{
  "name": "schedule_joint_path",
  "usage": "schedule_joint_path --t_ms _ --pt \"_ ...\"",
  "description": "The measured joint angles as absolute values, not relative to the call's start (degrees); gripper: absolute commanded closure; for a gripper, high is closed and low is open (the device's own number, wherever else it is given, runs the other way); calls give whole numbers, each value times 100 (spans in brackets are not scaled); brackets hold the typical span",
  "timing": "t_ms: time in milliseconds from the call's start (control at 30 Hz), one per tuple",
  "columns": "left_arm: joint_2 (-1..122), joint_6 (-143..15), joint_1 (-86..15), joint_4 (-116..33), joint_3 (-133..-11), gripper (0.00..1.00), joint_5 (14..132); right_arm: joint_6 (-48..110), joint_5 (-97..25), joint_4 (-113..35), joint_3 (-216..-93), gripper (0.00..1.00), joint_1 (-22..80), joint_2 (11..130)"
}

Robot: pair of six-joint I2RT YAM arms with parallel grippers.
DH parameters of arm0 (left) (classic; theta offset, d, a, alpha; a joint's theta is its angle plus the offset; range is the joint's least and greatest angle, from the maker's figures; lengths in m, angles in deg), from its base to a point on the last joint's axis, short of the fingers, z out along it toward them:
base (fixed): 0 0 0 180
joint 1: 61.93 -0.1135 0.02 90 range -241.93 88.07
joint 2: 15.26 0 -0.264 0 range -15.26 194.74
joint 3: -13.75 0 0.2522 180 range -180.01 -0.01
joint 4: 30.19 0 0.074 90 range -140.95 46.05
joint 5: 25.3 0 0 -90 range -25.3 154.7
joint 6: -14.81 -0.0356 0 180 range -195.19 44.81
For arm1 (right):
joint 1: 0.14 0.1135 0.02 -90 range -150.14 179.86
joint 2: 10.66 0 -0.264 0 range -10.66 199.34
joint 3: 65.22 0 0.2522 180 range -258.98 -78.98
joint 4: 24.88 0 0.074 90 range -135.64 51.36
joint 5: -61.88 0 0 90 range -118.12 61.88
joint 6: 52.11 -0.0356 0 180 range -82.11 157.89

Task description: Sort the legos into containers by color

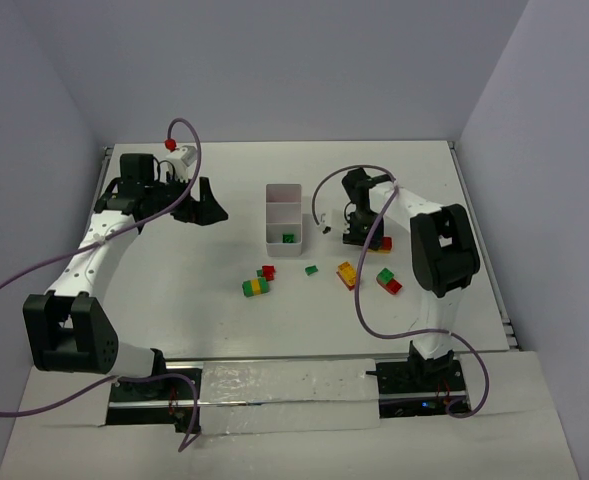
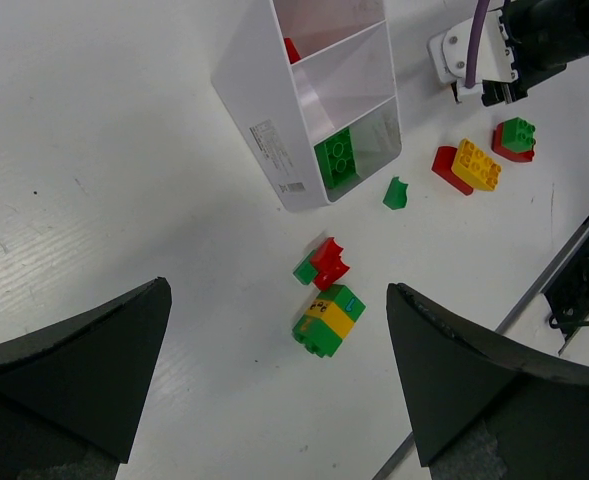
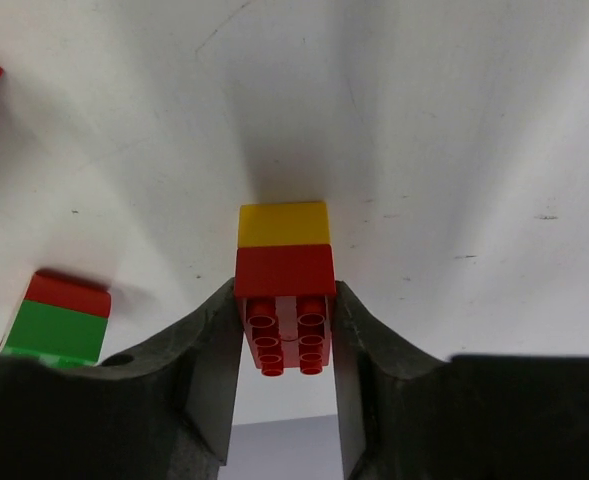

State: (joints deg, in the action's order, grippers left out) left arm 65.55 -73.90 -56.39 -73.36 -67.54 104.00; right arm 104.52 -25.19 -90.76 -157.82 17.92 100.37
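Right gripper [image 3: 286, 300], close view: its 2 fingers [image 3: 214, 340] press the sides of the red brick in a red-and-yellow stack [image 3: 284, 245], which appears to rest on the table [image 1: 454, 200] to the right of the tray [image 1: 284, 190]. We read this as the grasp step of 1 pick. Because the stack joins 2 colours, we judge that it must be lifted clear and pulled apart before either brick can be dropped. That likely needs the left gripper [image 2: 276, 290], which hangs spread wide and holds nothing. Nearer the arm bases lie the loose legos, among them a green-and-yellow stack [image 1: 256, 287] and a green-and-red pair [image 1: 388, 281]. Beyond them, the 3-compartment tray holds a green brick [image 2: 336, 158] in its near cell. The table is matt white with faint scuffs, and plain pale walls [image 1: 274, 60] close it in on 3 sides.
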Motion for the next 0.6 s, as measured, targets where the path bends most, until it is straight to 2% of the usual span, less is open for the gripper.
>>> schedule_joint_path --t_ms 100,200,300,367,500,600 --pt "6555 -7394 -5639 -7334 -6754 2 10389 10468 -2478 -9057 -15736 91 1796 9991" --pt "6544 -7395 -5639 -7333 -6754 4 10370 10460 -2470 -9096 -15735 100 1748 9895" --pt "6484 -7443 -5639 -7323 -6755 4 10403 10352 -2677 -9414 -15972 100 1626 9670" --pt "6427 -7533 -5631 -7334 -6809 4 10494 10141 -3055 -9841 -16582 100 1463 9554" --pt "6361 -7608 -5558 -7190 -7122 3 10856 9524 -4096 -10083 -18078 100 1191 9231" --pt "6165 -7412 -5310 -6814 -7141 3 11078 8883 -5090 -10091 -18508 100 1179 8702"
